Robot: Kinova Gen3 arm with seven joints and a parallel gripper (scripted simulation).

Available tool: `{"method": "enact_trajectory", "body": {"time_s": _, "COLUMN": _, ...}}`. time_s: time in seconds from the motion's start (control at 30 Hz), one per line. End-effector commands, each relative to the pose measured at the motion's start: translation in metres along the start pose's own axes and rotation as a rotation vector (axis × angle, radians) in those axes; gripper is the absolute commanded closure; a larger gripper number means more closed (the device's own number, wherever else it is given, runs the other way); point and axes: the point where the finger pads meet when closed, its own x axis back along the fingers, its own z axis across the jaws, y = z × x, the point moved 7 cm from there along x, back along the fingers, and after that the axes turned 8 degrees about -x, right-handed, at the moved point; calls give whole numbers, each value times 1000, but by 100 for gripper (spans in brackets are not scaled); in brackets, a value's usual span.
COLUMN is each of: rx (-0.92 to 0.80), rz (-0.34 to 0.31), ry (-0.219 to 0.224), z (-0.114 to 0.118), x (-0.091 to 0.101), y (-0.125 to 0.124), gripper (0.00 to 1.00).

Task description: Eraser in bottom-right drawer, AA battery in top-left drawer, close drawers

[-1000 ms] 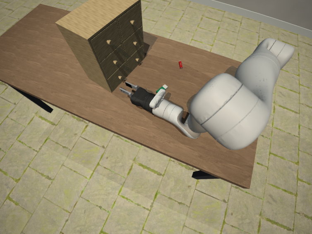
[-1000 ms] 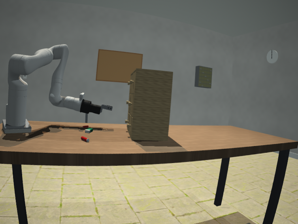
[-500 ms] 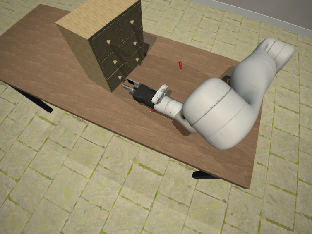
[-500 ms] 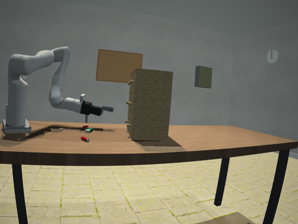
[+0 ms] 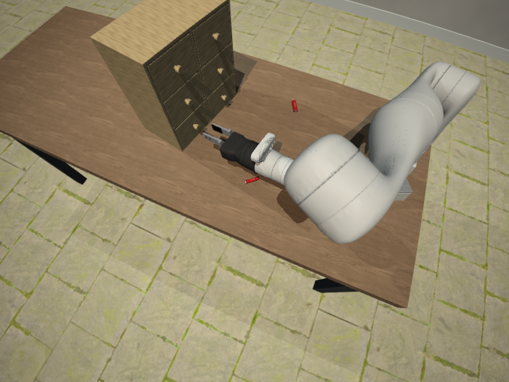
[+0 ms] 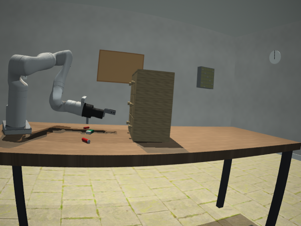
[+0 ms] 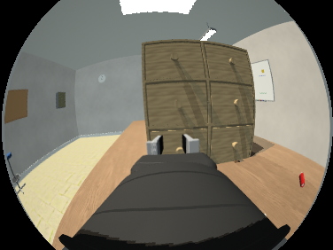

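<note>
Your gripper [image 5: 217,133] [image 6: 112,112] [image 7: 172,141] holds nothing, its jaws parted before the small chest [image 5: 164,57] [image 6: 153,107] [image 7: 199,102]. You'll find the green-and-white eraser [image 6: 90,131] on the table [image 5: 197,193] [image 6: 206,136], between two red cylinders, seemingly batteries; any lettering is too small to read.

Between my parted grey metal fingers [image 5: 212,137] [image 6: 111,112] and the tall brown wooden chest [image 5: 135,86] [image 6: 153,104] [image 7: 177,106] I have a narrow open gap; its small pale round knobs jut into my way ahead, while under my raised wrist the green-and-white eraser [image 6: 90,131] lies low, leaving air between
</note>
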Motion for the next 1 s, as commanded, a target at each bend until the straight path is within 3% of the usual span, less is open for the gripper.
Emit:
{"method": "enact_trajectory", "body": {"time_s": 0.0, "rx": 8, "rz": 0, "ry": 7, "z": 5, "x": -1, "y": 1, "gripper": 33}}
{"method": "enact_trajectory", "body": {"time_s": 0.97, "rx": 8, "rz": 0, "ry": 7, "z": 52, "x": -16, "y": 6, "gripper": 33}}
